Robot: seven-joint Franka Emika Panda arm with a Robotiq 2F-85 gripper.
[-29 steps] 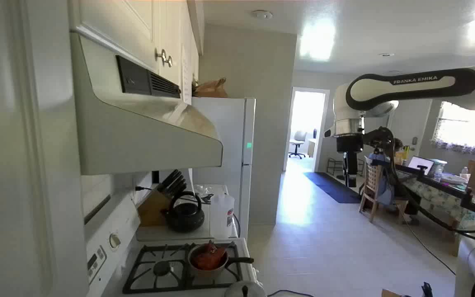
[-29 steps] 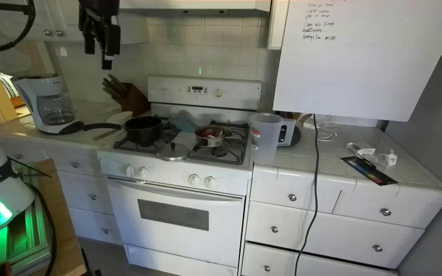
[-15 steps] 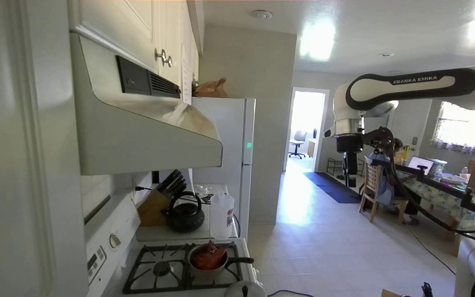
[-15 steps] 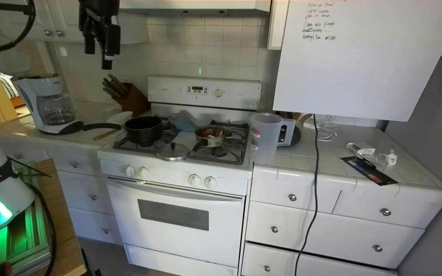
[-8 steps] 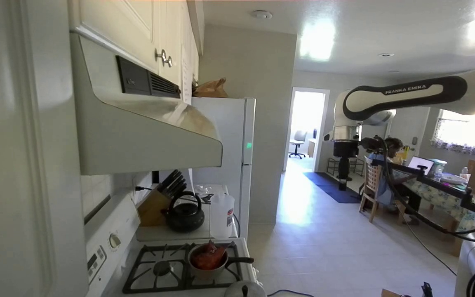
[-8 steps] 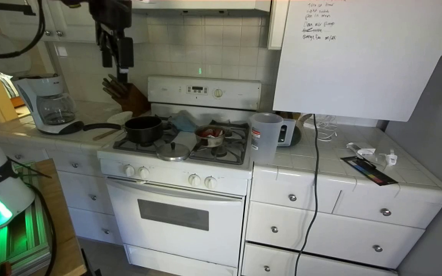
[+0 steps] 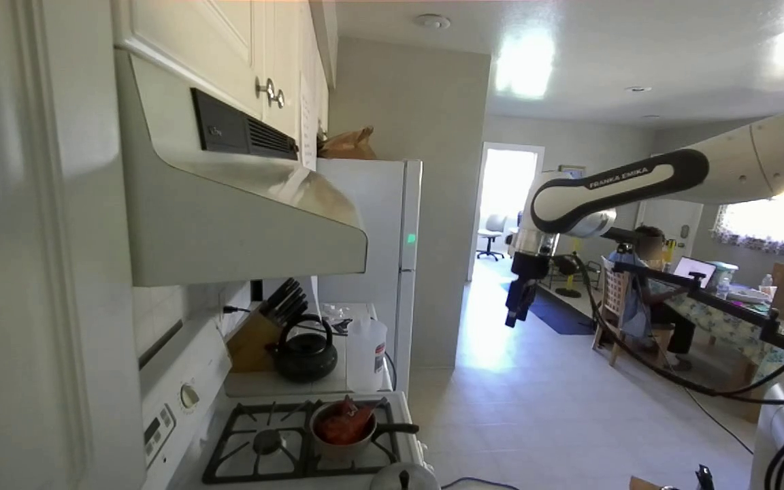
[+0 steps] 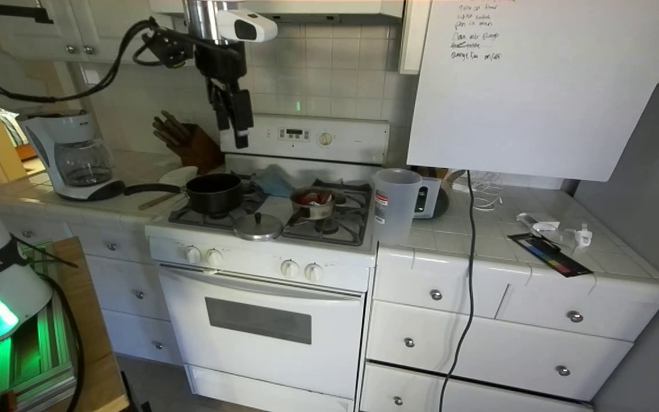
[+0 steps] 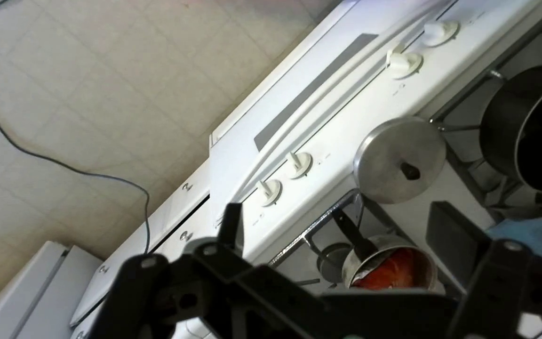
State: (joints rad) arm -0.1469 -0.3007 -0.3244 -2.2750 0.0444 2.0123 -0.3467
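Observation:
My gripper (image 9: 341, 230) is open and empty in the wrist view, with its two black fingers wide apart. It hangs in the air above the stove in an exterior view (image 8: 235, 140) and is tilted in an exterior view (image 7: 514, 316). Below and between the fingers is a small metal pot (image 9: 349, 264) with a black handle, holding a red packet (image 9: 388, 272); the gripper body hides its lower part. A round metal lid (image 9: 393, 148) with a black knob lies on the stovetop. A larger dark pot (image 9: 501, 127) and a blue cloth (image 9: 530, 233) are beside it.
A range hood (image 7: 249, 224) juts out above the stove (image 8: 261, 263). A clear pitcher (image 8: 395, 206), knife block (image 8: 198, 149) and coffee maker (image 8: 72, 154) stand on the counters. A white board (image 8: 530, 103) hangs at the right. A person (image 7: 647, 272) sits at a table behind the arm.
The arm has reached out and lowered toward the stove, and the gripper has tilted. In an exterior view it moved right and down. The pots and lid have not moved.

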